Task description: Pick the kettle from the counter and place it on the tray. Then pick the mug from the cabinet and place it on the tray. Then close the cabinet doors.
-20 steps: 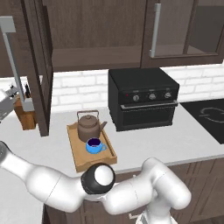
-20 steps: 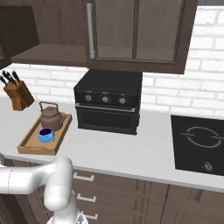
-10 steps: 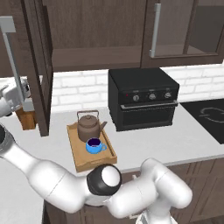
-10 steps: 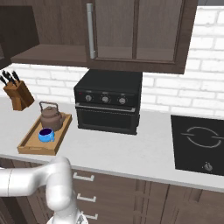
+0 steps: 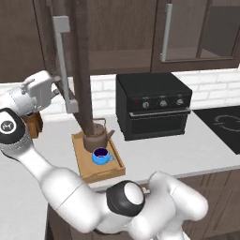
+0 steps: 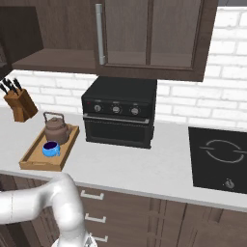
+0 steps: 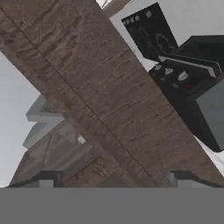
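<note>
A: Any writing? Then go from the biggest thing down.

B: Nothing I can read. There is a round white emblem on my own arm's dark joint at the left edge of the left base view; the oven knobs carry no legible marks.

A: The cabinet?

B: The cabinet (image 6: pixel 58 34) spans the top of the right base view, its shelf bare on the open left side. One of the cabinet doors (image 5: pixel 70 61) stands swung out in the upper left of the left base view, long axis vertical, silver bar handle vertical on its near edge. The other door (image 6: pixel 144 34), top centre of the right base view, is shut.

A: Counter?

B: The counter (image 6: pixel 144 164) runs left to right across the middle of both base views. On it sit a black oven (image 6: pixel 119 116) at centre, a cooktop (image 6: pixel 219 157) at right and a knife block (image 6: pixel 18 103) at left.

A: Containers?

B: The tray (image 6: pixel 36 157) lies left of the oven, its long axis running away from the counter's front edge toward the wall. The kettle (image 6: pixel 54 129) sits at its far end, handle arched upright; in the left base view the spout points right, toward the oven. The mug (image 6: pixel 50 149) sits in front of the kettle, upright, dark inside.

A: Your tool?

B: My gripper (image 5: pixel 60 86) is at the left of the left base view, against the open door's handle. In the hand view the fingertips (image 7: pixel 48 179) stand wide apart, released, door wood between them, gripping nothing.
</note>
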Robot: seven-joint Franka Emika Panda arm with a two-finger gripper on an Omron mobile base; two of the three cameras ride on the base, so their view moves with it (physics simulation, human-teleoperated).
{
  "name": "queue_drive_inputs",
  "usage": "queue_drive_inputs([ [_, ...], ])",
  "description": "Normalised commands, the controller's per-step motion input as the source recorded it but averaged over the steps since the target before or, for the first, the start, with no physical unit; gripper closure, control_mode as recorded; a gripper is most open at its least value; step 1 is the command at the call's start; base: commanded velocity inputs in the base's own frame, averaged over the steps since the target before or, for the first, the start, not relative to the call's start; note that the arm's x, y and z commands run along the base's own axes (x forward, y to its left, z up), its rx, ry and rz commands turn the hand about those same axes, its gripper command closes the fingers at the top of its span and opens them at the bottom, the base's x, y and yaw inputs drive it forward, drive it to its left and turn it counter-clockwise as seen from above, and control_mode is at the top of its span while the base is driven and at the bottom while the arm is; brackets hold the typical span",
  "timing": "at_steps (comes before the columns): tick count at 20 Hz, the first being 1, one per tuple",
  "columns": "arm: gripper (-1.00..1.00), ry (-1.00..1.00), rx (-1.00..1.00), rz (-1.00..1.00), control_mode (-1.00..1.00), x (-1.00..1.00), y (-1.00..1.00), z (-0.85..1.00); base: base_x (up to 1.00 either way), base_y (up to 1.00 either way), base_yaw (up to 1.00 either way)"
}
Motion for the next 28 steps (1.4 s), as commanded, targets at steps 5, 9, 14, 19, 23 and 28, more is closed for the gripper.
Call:
queue_drive_inputs([
  [5, -1.0, 0.06, 0.0, 0.0, -1.0, 0.15, -0.86, 0.09, 0.0, 0.0, 0.0],
  [9, -1.0, 0.07, 0.02, 0.0, -1.0, 0.26, -0.87, 0.03, 0.0, 0.0, 0.0],
  [14, -1.0, 0.05, 0.06, 0.05, -1.0, 0.4, -0.93, 0.02, 0.0, 0.0, 0.0],
  [19, -1.0, 0.04, 0.06, 0.13, -1.0, 0.49, -0.87, 0.07, 0.0, 0.0, 0.0],
  [23, -1.0, 0.02, 0.07, 0.22, -1.0, 0.57, -0.84, 0.06, 0.0, 0.0, 0.0],
  [28, -1.0, 0.0, 0.08, 0.29, -1.0, 0.6, -0.83, 0.01, 0.0, 0.0, 0.0],
])
